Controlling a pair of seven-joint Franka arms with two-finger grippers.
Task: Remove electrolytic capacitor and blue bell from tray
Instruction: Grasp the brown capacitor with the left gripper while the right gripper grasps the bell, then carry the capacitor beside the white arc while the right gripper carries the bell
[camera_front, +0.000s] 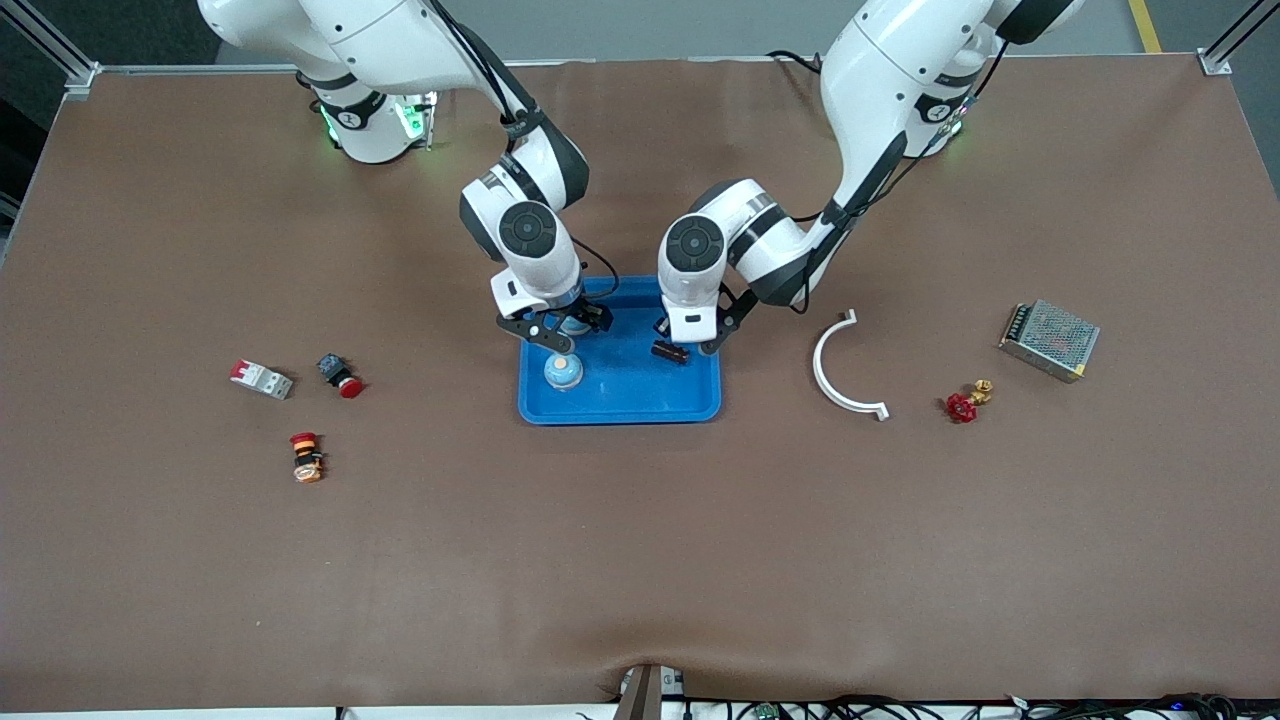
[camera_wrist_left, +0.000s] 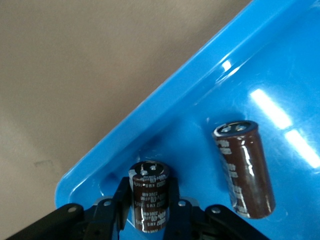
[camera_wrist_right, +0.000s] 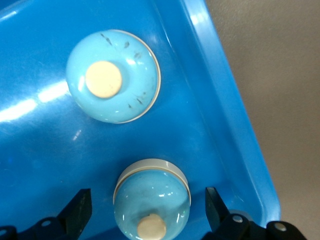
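Clamping a capacitor (camera_wrist_left: 148, 197), the left gripper (camera_wrist_left: 147, 210) fingers are closed; the right gripper (camera_wrist_right: 149, 207) fingers straddle a bell (camera_wrist_right: 151, 197), wide open.

White glossy arm shells, black joint caps, black cables along links, green base lights, black jaws.

— Anything hidden in the blue tray (camera_front: 640, 408)?
— Second bell (camera_front: 576, 322), mostly covered by the right gripper (camera_front: 552, 338) in the front view.
— And cut off?
— Not the held capacitor (camera_wrist_left: 148, 202), lower end just inside the left wrist view's edge.
— Too small?
— Print on both capacitors; the red-capped parts (camera_front: 306, 455) toward the right arm's end.
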